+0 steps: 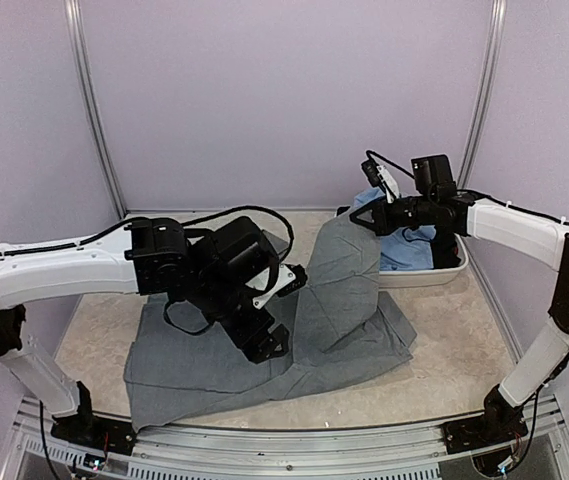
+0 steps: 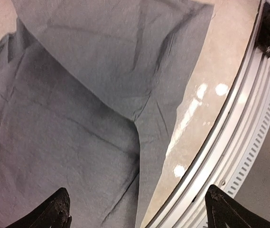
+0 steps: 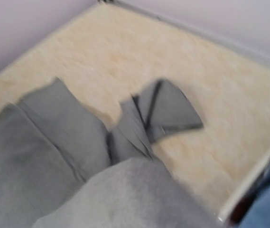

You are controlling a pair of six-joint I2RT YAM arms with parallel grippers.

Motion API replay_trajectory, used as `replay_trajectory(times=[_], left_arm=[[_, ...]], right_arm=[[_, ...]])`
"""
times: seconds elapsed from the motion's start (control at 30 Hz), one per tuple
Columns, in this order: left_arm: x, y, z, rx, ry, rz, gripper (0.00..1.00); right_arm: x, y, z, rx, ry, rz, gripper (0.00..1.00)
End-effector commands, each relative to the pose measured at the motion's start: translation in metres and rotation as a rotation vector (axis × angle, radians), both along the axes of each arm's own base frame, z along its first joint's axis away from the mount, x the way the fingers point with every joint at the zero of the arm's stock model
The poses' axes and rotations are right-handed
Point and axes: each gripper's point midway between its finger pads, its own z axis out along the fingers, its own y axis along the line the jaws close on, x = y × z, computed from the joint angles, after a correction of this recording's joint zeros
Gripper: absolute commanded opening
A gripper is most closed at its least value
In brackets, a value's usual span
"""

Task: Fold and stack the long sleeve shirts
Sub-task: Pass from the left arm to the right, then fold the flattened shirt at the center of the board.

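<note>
Beige tabletop point(image 1: 464, 340) below; my right gripper point(image 1: 372, 222) pinches the grey shirt point(image 1: 344, 290) raised, left gripper point(image 2: 139, 209) spread above it.

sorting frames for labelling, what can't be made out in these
light blue shirt: top view, mostly hidden by the basin wall and right arm; right wrist view cuts it off at the corner.
grey shirt: top view, left arm covers its middle.
right gripper: right wrist view, fingers hidden behind lifted grey cloth, frame blurred.
left gripper: left wrist view, only fingertips show at the bottom edge.
</note>
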Motion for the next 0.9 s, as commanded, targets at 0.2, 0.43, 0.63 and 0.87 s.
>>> replay_trajectory(times=[0.2,0.43,0.63,0.87], left_arm=[[-0.081,0.106,-0.118,0.616,0.277,0.092,0.84],[-0.110,0.144,-0.147,0.707,0.408,0.084,0.78],[-0.111,0.146,-0.155,0.702,0.429,0.072,0.66],[-0.097,0.156,-0.159,0.715,0.399,0.123,0.42]], right_arm=[[0.006,-0.021,-0.030,-0.050,0.044,-0.026,0.00],[0.004,-0.020,-0.033,-0.046,0.051,-0.012,0.00],[0.002,-0.019,-0.032,-0.056,0.029,0.009,0.00],[-0.001,-0.020,-0.021,-0.050,0.006,0.017,0.00]])
